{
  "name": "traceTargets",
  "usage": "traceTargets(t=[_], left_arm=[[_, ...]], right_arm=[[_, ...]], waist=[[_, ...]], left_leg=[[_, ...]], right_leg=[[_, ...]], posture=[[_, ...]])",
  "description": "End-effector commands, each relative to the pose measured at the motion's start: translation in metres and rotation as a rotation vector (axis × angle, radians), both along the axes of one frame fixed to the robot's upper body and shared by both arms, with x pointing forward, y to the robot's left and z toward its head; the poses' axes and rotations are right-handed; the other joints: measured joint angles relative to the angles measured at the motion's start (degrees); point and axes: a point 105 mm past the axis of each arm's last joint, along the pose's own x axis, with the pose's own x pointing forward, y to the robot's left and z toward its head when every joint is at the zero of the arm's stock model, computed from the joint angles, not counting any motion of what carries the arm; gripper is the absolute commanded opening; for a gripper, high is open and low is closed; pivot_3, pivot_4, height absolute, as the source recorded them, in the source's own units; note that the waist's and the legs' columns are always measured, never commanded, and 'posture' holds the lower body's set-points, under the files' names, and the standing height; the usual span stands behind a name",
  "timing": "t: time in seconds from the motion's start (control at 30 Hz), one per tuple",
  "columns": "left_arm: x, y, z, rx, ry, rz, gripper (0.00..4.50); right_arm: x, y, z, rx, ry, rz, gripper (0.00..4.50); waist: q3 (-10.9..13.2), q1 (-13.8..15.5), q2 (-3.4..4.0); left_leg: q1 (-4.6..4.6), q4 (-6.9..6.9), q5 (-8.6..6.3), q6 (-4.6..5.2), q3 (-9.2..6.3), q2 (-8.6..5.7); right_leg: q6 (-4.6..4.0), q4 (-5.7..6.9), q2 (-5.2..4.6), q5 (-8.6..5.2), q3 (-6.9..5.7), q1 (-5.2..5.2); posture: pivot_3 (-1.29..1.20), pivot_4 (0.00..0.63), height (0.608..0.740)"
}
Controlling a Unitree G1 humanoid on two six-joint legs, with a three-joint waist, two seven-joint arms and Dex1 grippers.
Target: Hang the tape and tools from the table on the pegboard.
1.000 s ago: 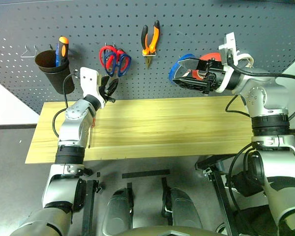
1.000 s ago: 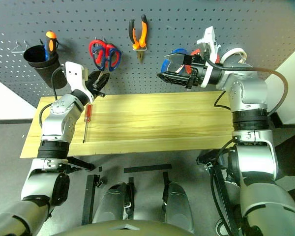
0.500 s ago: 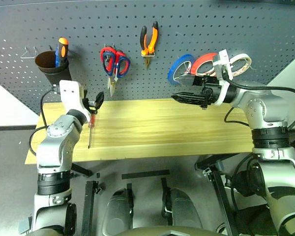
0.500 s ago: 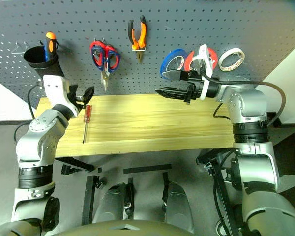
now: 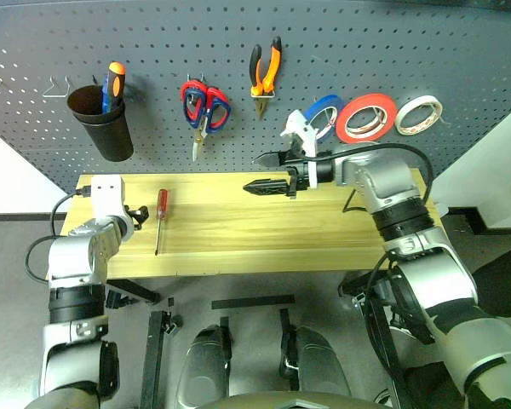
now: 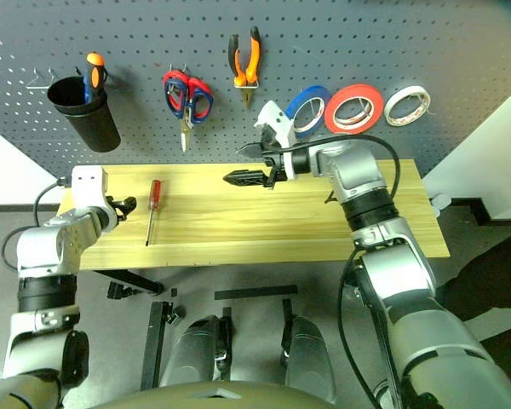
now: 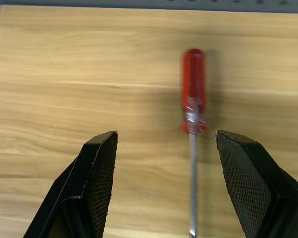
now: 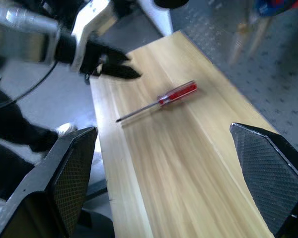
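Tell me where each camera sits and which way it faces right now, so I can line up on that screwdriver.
Left and right eye views: on the head, looking forward and down over both arms at the table and pegboard.
Left wrist view: on the left wrist, looking along the open left gripper at the screwdriver lying on the table.
Right wrist view: on the right wrist, looking between the wide-open right gripper fingers along the table.
Shared: both wrist views and both eye views show the screwdriver; the right wrist view also catches the left gripper.

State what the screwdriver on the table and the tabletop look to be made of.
Screwdriver: glossy, see-through red handle, likely plastic; thin silvery shaft, likely steel.
Table: pale yellowish planks with visible grain lines, apparently wood or wood-look laminate, smooth matte finish.
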Motion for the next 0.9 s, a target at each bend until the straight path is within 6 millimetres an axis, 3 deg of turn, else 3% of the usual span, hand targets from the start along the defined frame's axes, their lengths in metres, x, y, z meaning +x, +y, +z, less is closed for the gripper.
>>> traceTargets(t=[0.03, 0.43, 0.73, 0.83, 0.9], left_arm=[[0.010, 0.013, 0.005, 0.012, -0.019, 0.029, 3.30], [0.050, 0.003, 0.014, -0.016, -0.065, -0.006, 3.30], [0.062, -0.007, 0.009, -0.054, -0.056, -0.003, 3.30], [0.061, -0.006, 0.003, -0.050, -0.035, 0.008, 2.70], [0.062, -0.014, 0.003, -0.065, -0.036, -0.022, 2.02]], right_arm=[[0.004, 0.009, 0.001, -0.020, -0.056, 0.028, 4.50], [0.008, 0.041, 0.004, 0.026, -0.140, 0.073, 4.50], [0.010, 0.042, 0.003, 0.020, -0.141, 0.063, 4.50], [0.010, 0.038, 0.002, 0.015, -0.134, 0.059, 4.50], [0.009, 0.035, 0.002, 0.012, -0.131, 0.060, 4.50]], waist=[[0.76, -0.05, -0.03], [5.65, -0.19, 0.16], [7.27, -0.23, 0.27], [7.29, -0.27, 0.28], [7.31, -0.34, 0.29]], left_leg=[[0.00, 0.00, 0.00, 0.00, 0.01, -0.01], [-0.06, -0.21, 0.01, -0.01, 0.15, 0.00], [-0.11, -0.23, 0.01, -0.01, 0.16, -0.01], [-0.11, -0.24, 0.01, -0.01, 0.17, -0.01], [-0.11, -0.24, 0.01, -0.01, 0.18, -0.01]], right_leg=[[0.00, 0.00, 0.00, 0.00, 0.02, 0.00], [0.00, 0.08, -0.01, 0.00, 0.04, -0.29], [0.01, 0.08, -0.03, 0.00, 0.03, -0.35], [0.01, 0.08, -0.03, 0.00, 0.04, -0.35], [0.01, 0.08, -0.03, 0.00, 0.04, -0.35]], posture=[[0.14, 0.315, 0.740], [0.13, 0.413, 0.740], [0.13, 0.426, 0.740], [0.12, 0.428, 0.740], [0.12, 0.429, 0.740]])
